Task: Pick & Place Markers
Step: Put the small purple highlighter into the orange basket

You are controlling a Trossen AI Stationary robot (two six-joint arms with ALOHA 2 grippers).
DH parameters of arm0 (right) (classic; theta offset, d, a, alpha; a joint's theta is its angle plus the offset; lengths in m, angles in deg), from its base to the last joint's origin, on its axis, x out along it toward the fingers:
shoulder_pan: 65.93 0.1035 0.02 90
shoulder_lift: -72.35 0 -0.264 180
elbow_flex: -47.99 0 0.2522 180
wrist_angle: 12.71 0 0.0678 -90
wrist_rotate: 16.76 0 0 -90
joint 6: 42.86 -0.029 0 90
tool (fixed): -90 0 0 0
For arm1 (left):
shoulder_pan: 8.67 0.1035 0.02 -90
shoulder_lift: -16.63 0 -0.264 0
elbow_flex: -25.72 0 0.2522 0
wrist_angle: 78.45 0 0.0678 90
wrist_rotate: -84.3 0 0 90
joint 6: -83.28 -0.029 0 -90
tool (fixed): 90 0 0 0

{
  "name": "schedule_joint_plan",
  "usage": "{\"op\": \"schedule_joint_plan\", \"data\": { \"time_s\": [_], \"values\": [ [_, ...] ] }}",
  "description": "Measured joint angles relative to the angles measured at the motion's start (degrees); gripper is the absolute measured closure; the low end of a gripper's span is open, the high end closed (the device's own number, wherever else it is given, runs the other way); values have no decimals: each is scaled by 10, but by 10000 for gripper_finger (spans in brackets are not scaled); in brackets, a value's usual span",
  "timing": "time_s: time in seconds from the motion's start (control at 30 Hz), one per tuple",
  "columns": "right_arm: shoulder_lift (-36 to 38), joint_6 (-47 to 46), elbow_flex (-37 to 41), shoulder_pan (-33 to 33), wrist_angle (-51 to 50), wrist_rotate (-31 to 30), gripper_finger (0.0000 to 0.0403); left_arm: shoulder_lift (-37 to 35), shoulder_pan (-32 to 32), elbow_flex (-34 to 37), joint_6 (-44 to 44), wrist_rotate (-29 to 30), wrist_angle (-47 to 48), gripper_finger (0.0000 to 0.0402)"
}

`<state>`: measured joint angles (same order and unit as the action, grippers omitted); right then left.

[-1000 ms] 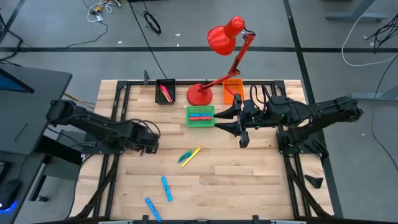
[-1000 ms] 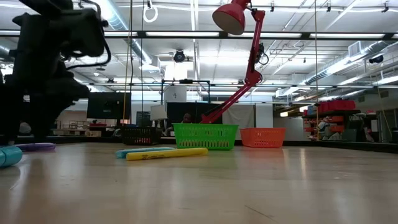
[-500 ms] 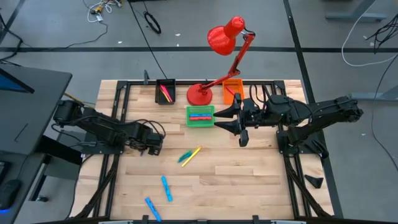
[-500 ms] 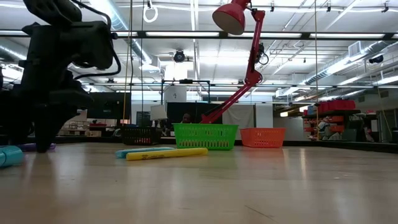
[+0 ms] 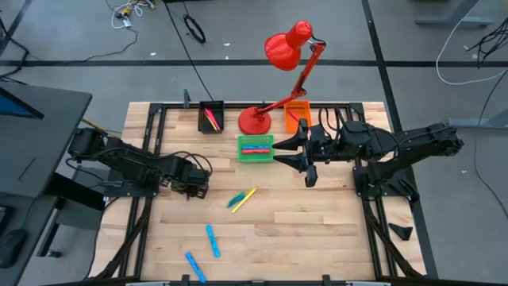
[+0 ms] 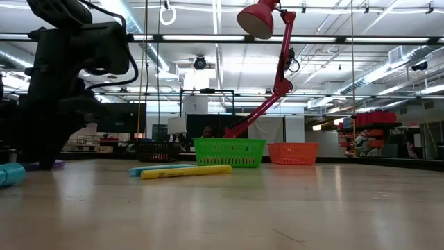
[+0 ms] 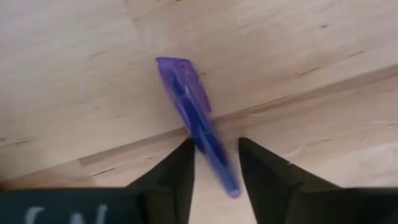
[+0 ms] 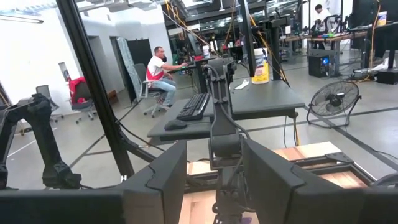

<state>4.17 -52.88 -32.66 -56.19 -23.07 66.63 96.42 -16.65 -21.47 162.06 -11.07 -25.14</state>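
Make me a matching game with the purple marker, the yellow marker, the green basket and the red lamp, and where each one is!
Things:
1. thin purple marker
2. thin yellow marker
3. green plastic basket
4. red desk lamp

Places:
A. standing at the table's far edge
B. between the left claw's fingers
C. holding markers inside
D. lying beside a teal marker mid-table

Pairs: 1-B, 2-D, 3-C, 4-A

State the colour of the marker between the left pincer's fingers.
Purple; the thin purple marker shows best in the left wrist view.
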Motion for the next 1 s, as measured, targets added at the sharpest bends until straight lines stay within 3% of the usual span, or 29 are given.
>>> {"op": "schedule_joint_plan", "data": {
  "time_s": [0.33, 0.53, 1.0],
  "values": [
    [0, 0, 0, 0, 0, 0, 246, 0, 0, 0, -35, -18, -26, 367],
    [0, 0, 0, 0, 0, 0, 246, -18, -2, 1, -30, 1, -30, 367],
    [0, -44, 0, 0, 1, -19, 246, -130, -11, -88, -59, 143, -27, 367]
  ]
}}
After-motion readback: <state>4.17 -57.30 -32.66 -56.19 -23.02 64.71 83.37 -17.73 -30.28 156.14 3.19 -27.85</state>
